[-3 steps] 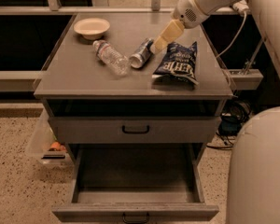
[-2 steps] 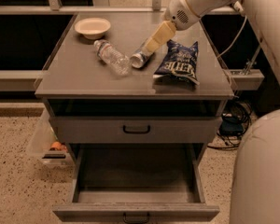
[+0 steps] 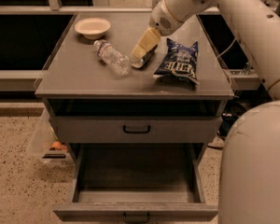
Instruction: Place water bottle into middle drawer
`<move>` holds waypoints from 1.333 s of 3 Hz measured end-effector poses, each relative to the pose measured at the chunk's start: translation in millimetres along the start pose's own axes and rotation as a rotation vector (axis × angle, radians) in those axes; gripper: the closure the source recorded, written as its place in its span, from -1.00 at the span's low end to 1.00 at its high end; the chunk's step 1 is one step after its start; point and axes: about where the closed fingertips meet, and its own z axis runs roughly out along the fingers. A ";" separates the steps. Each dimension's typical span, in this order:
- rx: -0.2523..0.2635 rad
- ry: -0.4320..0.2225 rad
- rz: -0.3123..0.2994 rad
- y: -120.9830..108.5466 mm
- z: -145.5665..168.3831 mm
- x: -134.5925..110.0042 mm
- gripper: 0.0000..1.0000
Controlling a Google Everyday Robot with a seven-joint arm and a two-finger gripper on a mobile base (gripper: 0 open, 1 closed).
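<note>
End effector (image 3: 138, 55) low over counter (image 3: 79, 80); it is empty; whether it is open cannot be told
One water bottle (image 3: 111, 57) just left, one can (image 3: 144, 60) at its tip, one chip bag (image 3: 177, 68) right, one bowl (image 3: 92, 27) beyond; middle drawer (image 3: 98, 212) open below

Speckled beige floor (image 3: 18, 171), lower left. Grey bench (image 3: 74, 80) centre frame, with dark recesses behind at upper left and upper right. Clear plastic bin (image 3: 43, 143) left of bench. Gripper (image 3: 138, 56) over bench top, upper centre.
</note>
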 end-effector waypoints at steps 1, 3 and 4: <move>-0.001 0.050 0.002 -10.6 23.7 4.3 -1.00; -0.035 0.068 -0.006 -25.0 62.5 -3.6 -1.00; -0.044 0.053 0.008 -28.9 67.9 -6.5 -1.00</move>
